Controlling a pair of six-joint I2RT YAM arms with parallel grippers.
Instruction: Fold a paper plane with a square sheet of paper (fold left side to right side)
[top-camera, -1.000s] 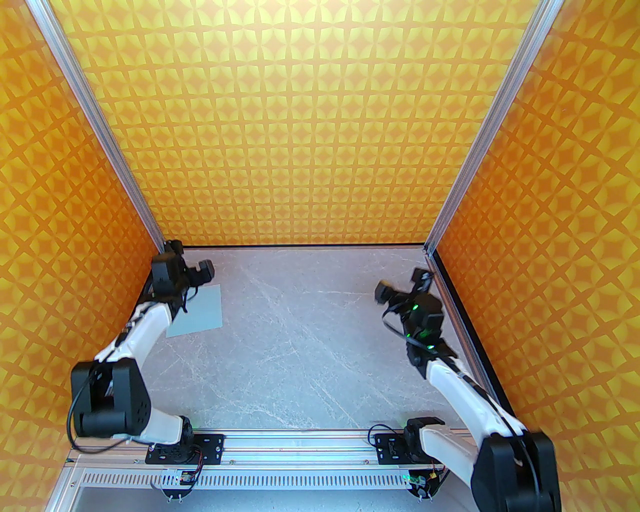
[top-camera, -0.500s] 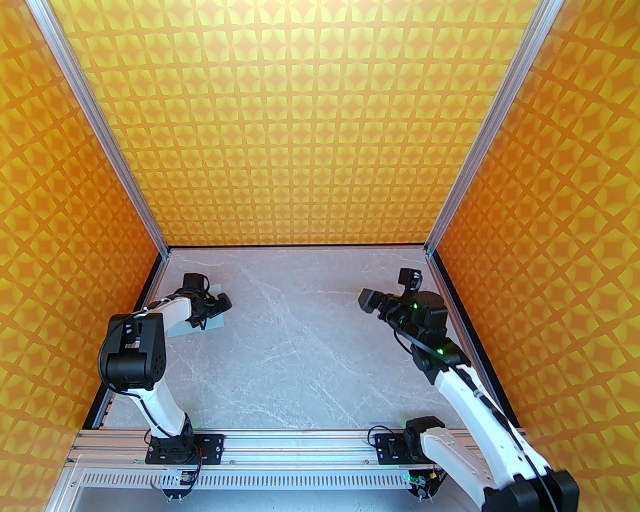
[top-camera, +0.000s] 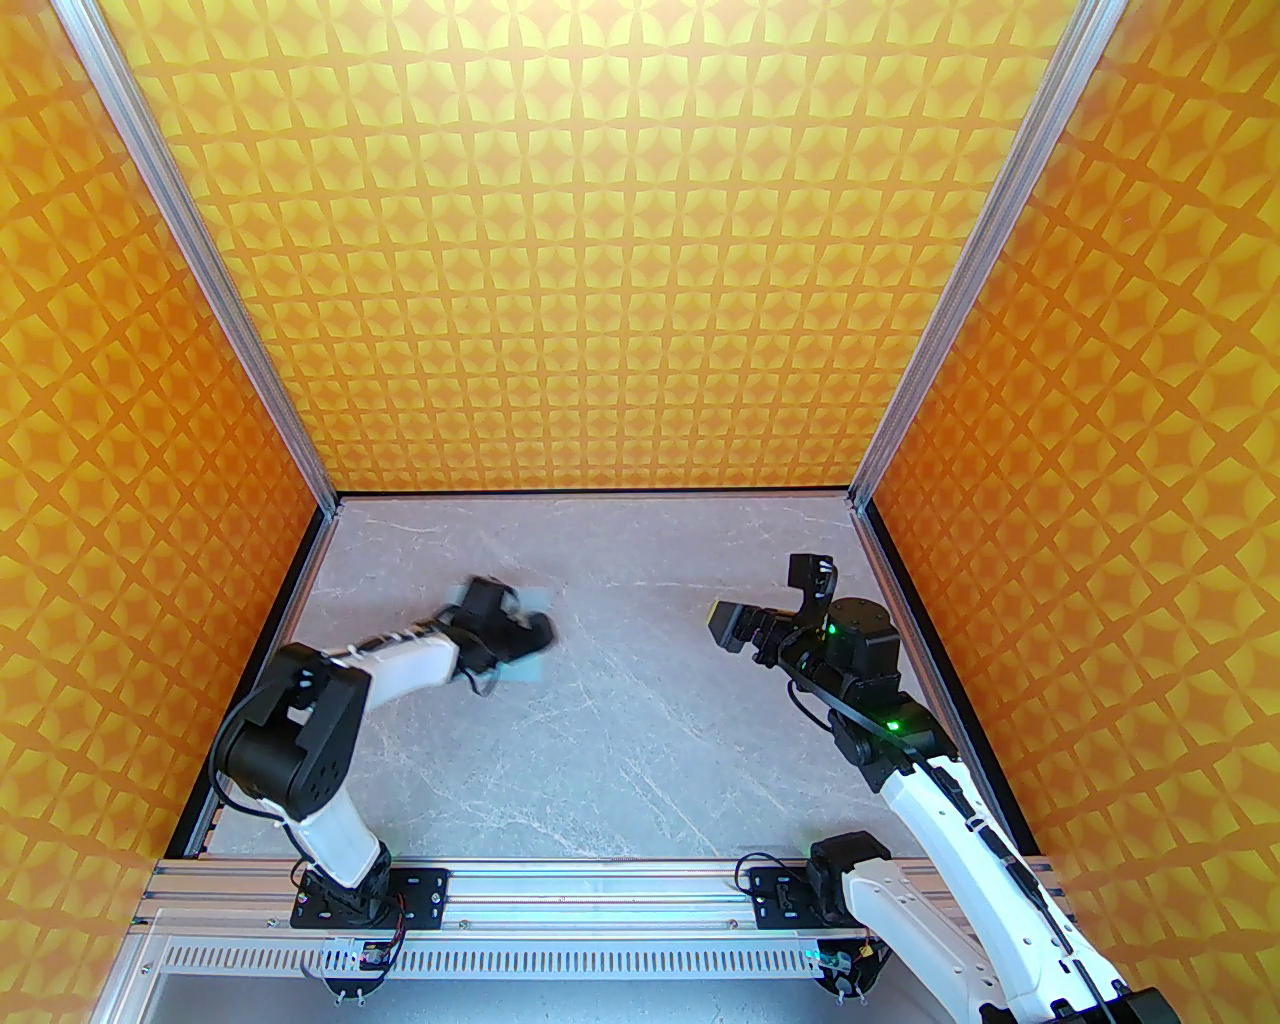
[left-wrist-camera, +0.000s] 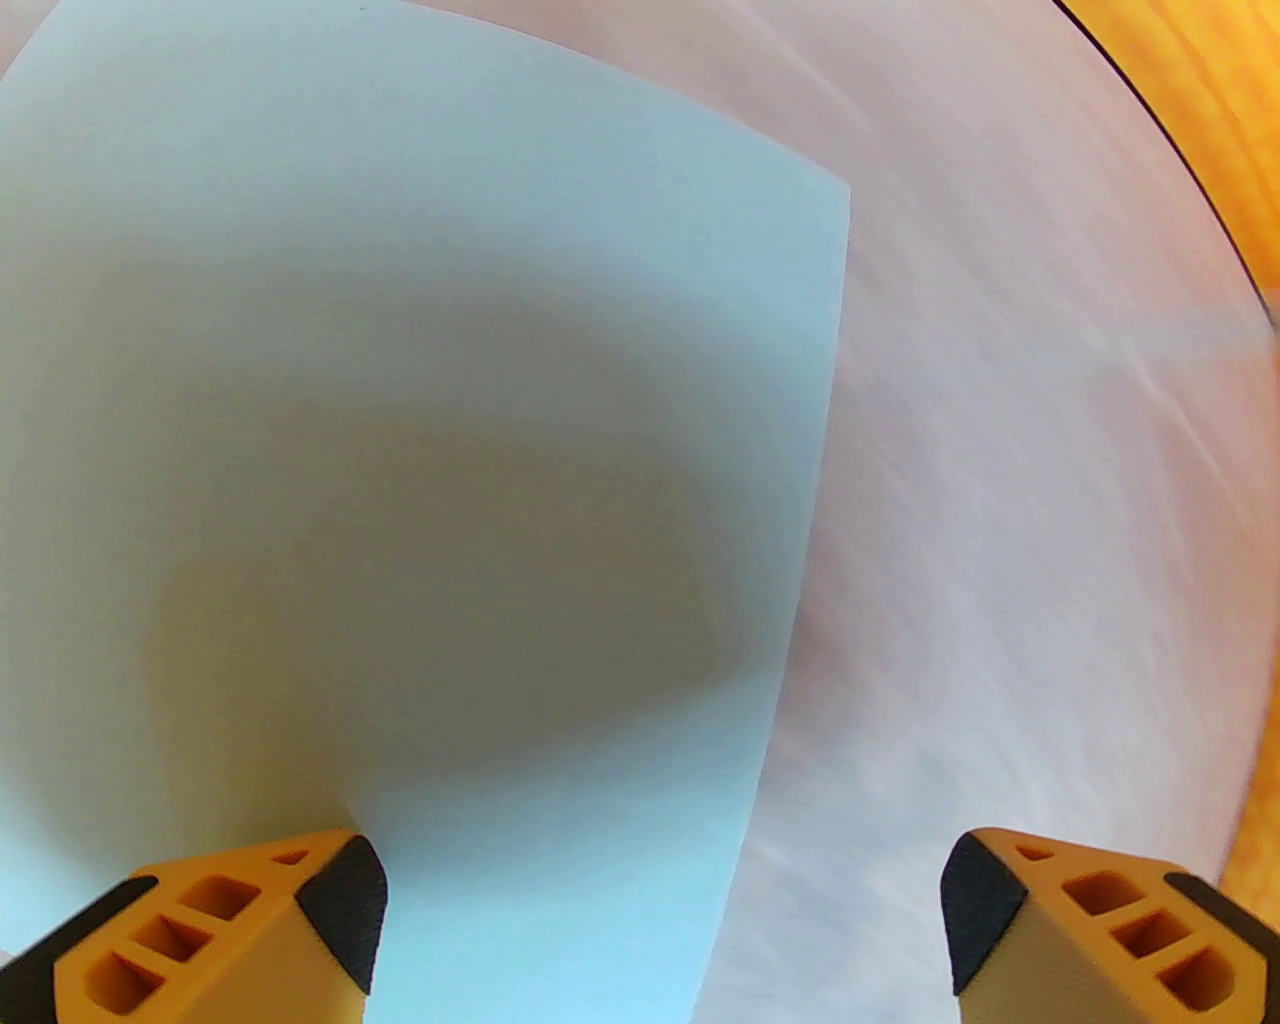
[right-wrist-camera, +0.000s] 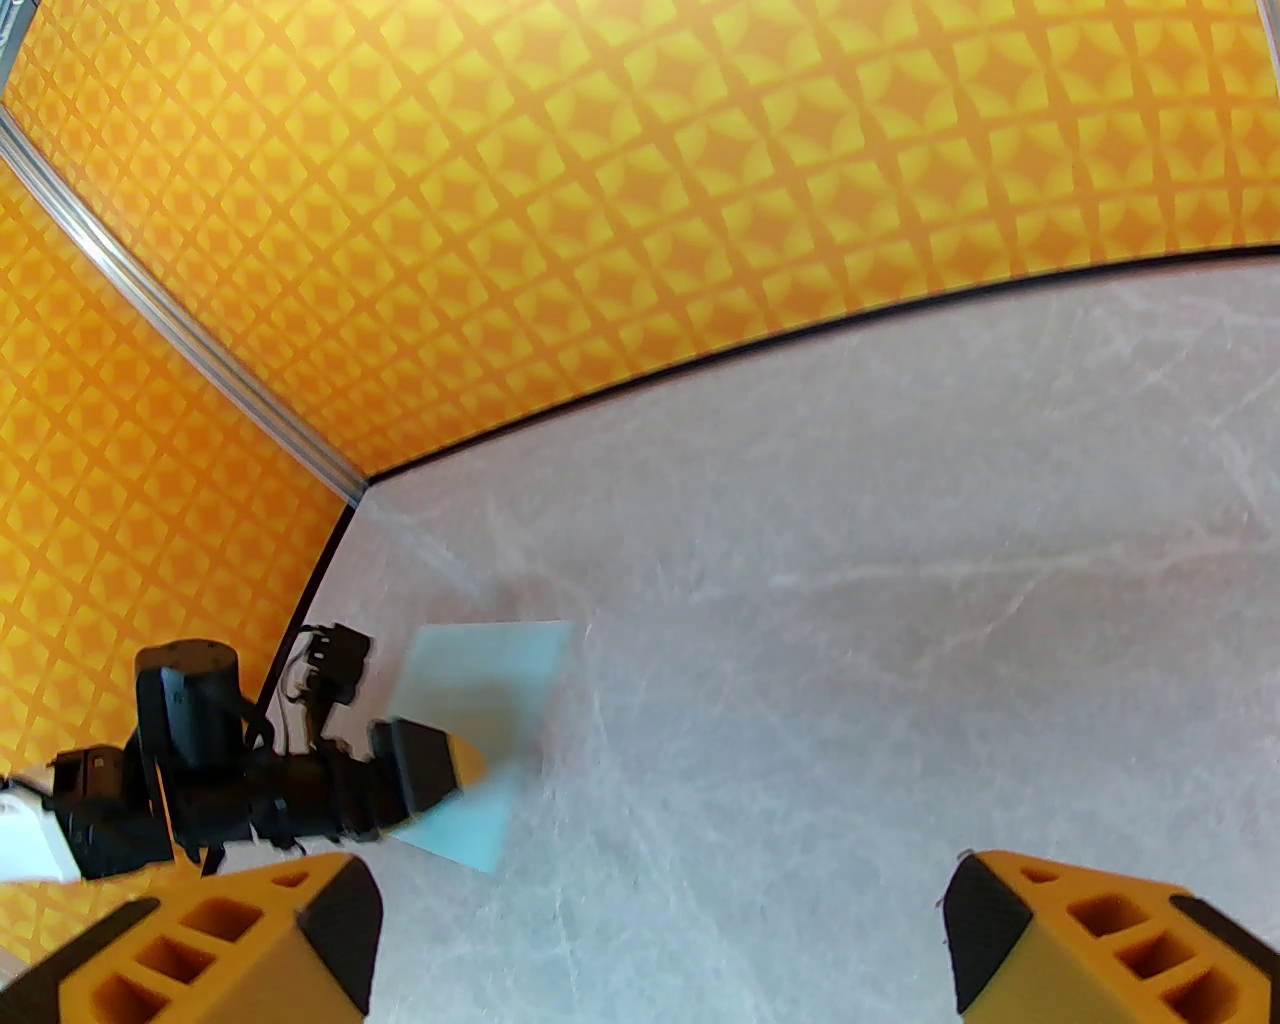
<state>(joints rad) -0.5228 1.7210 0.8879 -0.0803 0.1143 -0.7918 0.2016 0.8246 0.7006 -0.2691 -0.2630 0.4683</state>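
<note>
— Item: square sheet of paper (left-wrist-camera: 450, 350)?
— On table (top-camera: 620, 760), left of centre, beneath left fingers (left-wrist-camera: 250, 920); these spread wide, gripping nothing.
— Right fingers (right-wrist-camera: 1080, 930)?
— Spread wide, empty, above table's right side.

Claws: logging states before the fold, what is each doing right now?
Left claw: open, above the square sheet of paper, clamping nothing.
Right claw: open, empty, above the table.

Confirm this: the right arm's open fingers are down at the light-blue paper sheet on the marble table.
Wrong arm: the left arm's open fingers are down at the light-blue paper sheet on the marble table, as the left wrist view shows.
</note>
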